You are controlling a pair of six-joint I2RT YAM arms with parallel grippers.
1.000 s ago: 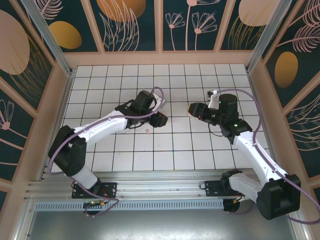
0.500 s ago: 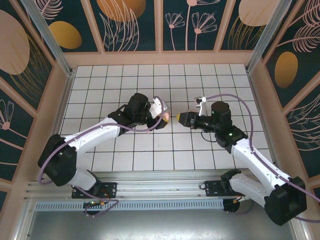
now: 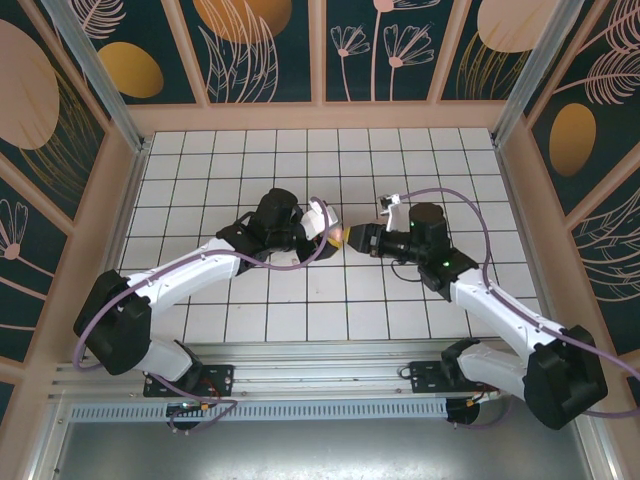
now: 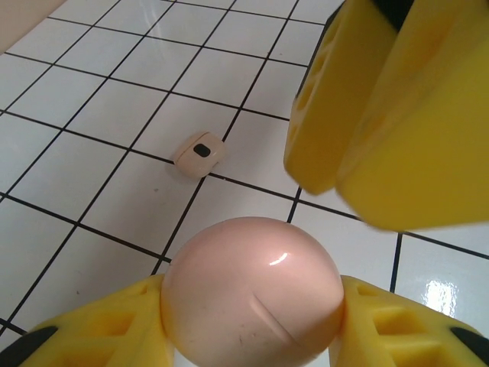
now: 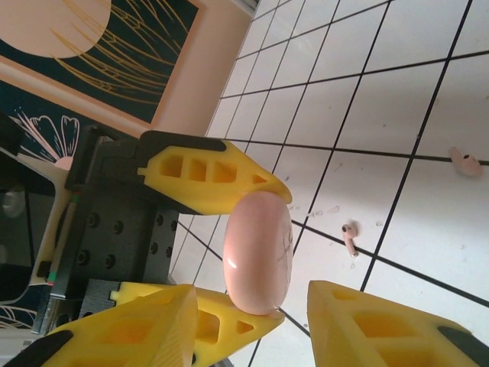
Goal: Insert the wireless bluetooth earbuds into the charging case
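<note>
The salmon-pink charging case (image 4: 252, 294) is closed and held off the tiles, with my left gripper (image 4: 252, 310) shut on its two sides. In the top view the left gripper (image 3: 324, 232) and the case (image 3: 337, 236) are at mid-table. My right gripper (image 3: 357, 238) faces them from the right, almost touching. In the right wrist view the case (image 5: 258, 252) hangs just beyond my open right gripper (image 5: 252, 294), whose fingers do not touch it. Two earbuds lie loose on the tiles, one (image 5: 349, 238) near the case and one (image 5: 464, 160) farther off. An earbud (image 4: 199, 152) also lies ahead of the left gripper.
White grid tiles (image 3: 250, 160) cover the floor, enclosed by pink-framed patterned walls (image 3: 320, 115). The metal rail with the arm bases (image 3: 320, 380) runs along the near edge.
The left gripper has carried the case up and right toward the centre. The right gripper has swung left to meet it, closing the gap between them.
</note>
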